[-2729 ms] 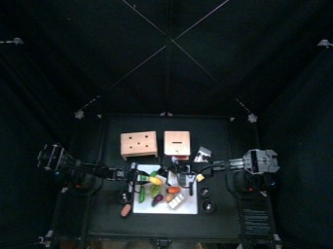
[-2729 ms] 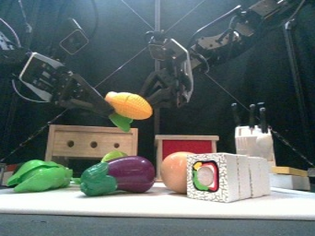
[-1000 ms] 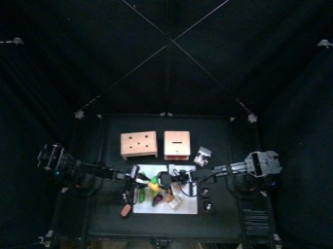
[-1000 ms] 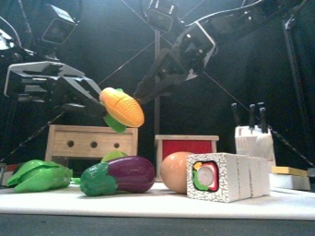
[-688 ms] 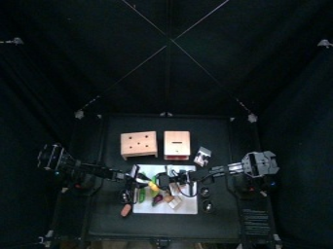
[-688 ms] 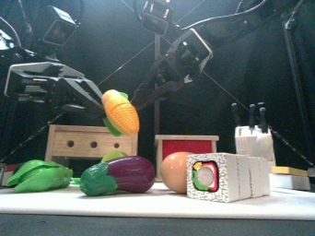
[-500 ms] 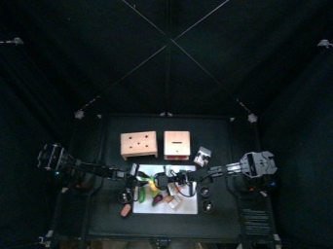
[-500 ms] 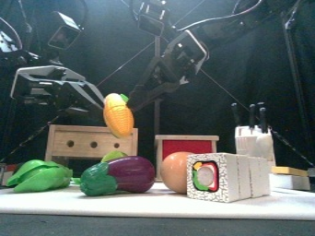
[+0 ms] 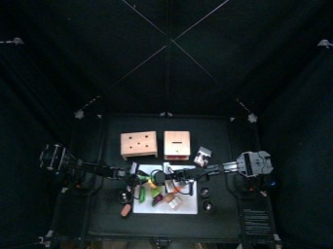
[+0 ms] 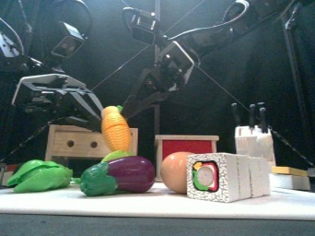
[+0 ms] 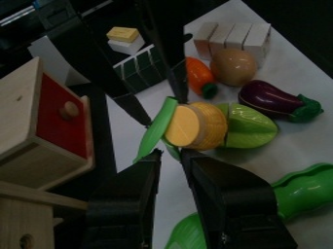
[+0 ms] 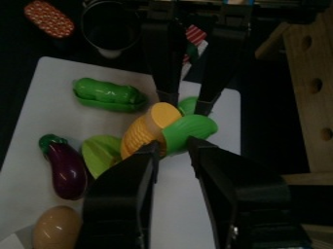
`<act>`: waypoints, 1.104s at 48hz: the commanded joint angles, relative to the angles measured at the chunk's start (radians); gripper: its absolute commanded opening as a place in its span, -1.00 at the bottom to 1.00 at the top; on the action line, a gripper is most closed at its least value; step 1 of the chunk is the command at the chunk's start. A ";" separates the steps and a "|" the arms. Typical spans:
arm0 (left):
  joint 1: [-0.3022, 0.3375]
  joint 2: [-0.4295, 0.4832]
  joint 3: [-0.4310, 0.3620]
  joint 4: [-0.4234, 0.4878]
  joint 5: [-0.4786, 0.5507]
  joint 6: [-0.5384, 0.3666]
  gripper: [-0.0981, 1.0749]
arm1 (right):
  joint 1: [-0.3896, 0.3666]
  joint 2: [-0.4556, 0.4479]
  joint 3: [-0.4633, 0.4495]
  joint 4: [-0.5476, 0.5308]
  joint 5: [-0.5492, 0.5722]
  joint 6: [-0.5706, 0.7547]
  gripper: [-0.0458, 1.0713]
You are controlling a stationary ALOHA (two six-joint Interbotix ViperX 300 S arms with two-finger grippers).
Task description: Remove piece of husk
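looking across the tabletop (image 10: 246, 208), the toy corn (image 10: 114, 127) is seen held up in the air above the other toy food, clamped at its upper end by the left hand (image 11: 169, 163), so that hand is closed on it. from the front the cob's long axis stands nearly upright, tip down, with the green husk (image 12: 193, 127) wrapped round the upper part.

the right hand (image 12: 178, 154) is reached in from the other side, and in its own wrist view the jaws are set on either side of the husk leaf with a gap between them; whether the leaf is pinched yet can't be told, it looks about mid-close. the husk lies straight ahead of that hand, right at its fingertips, so the right arm is the nearer one for the peel, and the pull would probably be made away from the cob while the left keeps hold.

no brands, labels or readable writing can be made out anywhere, not even on the wooden box (image 10: 79, 140) behind.
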 commanded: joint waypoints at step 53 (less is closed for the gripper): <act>-0.037 -0.160 0.034 -0.189 -0.077 -0.011 0.32 | -0.037 0.049 -0.089 0.020 0.067 0.002 -0.06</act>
